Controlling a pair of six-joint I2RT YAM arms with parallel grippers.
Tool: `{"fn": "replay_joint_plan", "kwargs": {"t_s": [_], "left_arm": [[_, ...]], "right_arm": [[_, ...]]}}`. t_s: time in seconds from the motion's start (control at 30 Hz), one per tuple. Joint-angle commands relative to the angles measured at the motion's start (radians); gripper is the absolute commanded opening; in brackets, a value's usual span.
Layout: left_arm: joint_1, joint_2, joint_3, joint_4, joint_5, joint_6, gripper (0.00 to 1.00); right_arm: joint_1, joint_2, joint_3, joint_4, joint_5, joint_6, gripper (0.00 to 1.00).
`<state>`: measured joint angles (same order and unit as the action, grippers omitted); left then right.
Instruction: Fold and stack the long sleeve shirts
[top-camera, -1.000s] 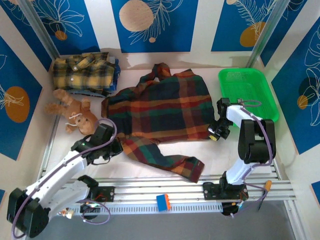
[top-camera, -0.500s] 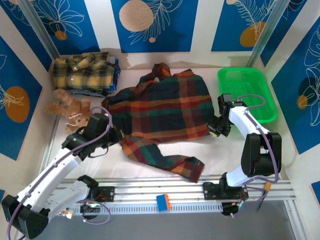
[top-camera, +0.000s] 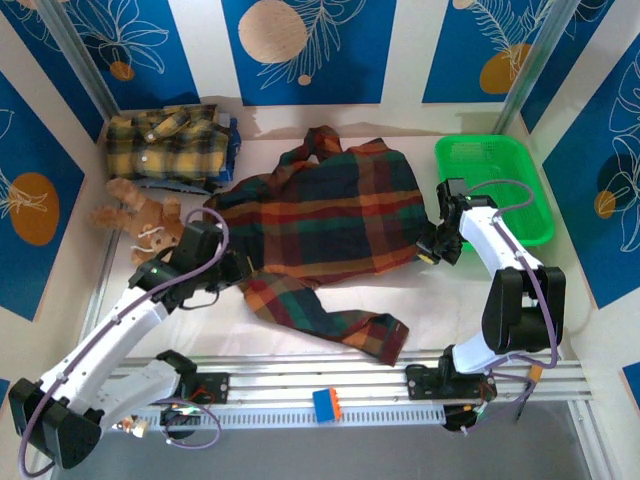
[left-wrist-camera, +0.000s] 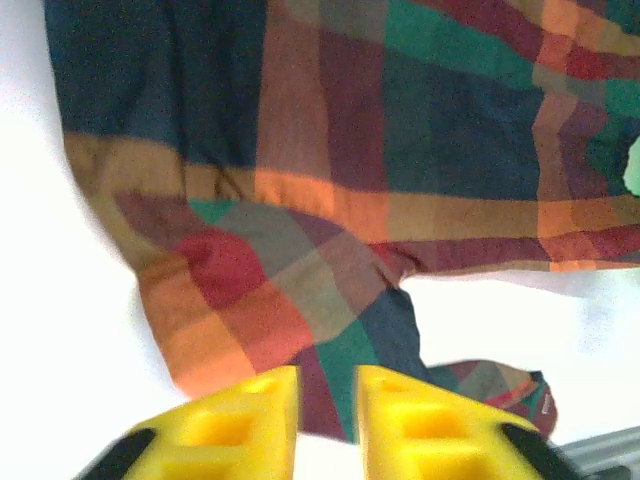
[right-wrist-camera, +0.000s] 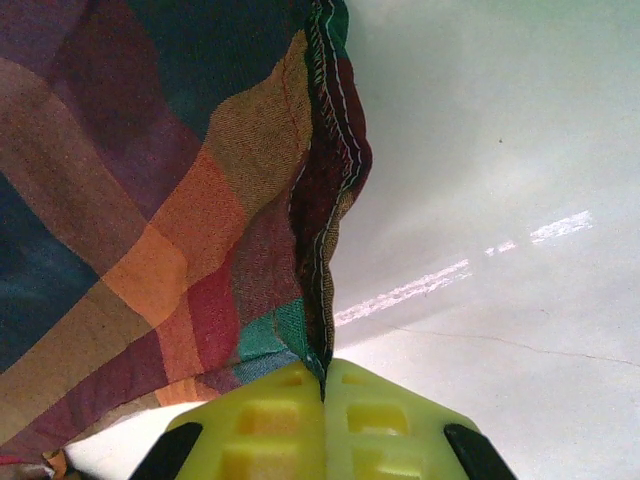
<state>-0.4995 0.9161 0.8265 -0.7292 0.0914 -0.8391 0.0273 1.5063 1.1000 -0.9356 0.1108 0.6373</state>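
Observation:
The dark green, navy, red and orange plaid long sleeve shirt (top-camera: 320, 215) lies spread across the middle of the table, one sleeve (top-camera: 330, 315) trailing toward the near edge. My left gripper (top-camera: 240, 270) is at its left edge, near the sleeve's root. In the left wrist view that gripper (left-wrist-camera: 328, 385) stands slightly open well above the cloth (left-wrist-camera: 400, 150). My right gripper (top-camera: 430, 255) is shut on the shirt's right hem; in the right wrist view the stitched edge (right-wrist-camera: 325, 250) runs into the closed fingers (right-wrist-camera: 323, 380). A yellow and black plaid shirt (top-camera: 170, 145) lies folded at the back left.
A brown teddy bear (top-camera: 140, 220) lies left of the shirt, close to my left arm. A green plastic basket (top-camera: 490, 150) stands at the back right, beside my right arm. A blue and orange block (top-camera: 327, 404) sits on the front rail.
My left gripper's jaws have parted and it has shifted slightly toward the shirt. My right gripper has drawn the hem a little away from the front edge, still shut.

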Motion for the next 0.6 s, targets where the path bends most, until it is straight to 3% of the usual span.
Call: {"fn": "replay_joint_plan", "kwargs": {"t_s": [0.0, 0.2, 0.57], "left_arm": [[-0.004, -0.069, -0.099, -0.102, 0.077, -0.069, 0.38], [-0.023, -0.131, -0.216, -0.031, 0.105, -0.186, 0.65], [-0.174, 0.048, -0.333, 0.258, 0.054, -0.363, 0.7]], "right_arm": [[0.006, -0.008, -0.012, -0.018, -0.034, -0.01, 0.0], [0.006, 0.004, -0.006, -0.016, -0.035, -0.028, 0.0], [0.012, 0.036, 0.004, -0.003, -0.055, -0.038, 0.0]]}}
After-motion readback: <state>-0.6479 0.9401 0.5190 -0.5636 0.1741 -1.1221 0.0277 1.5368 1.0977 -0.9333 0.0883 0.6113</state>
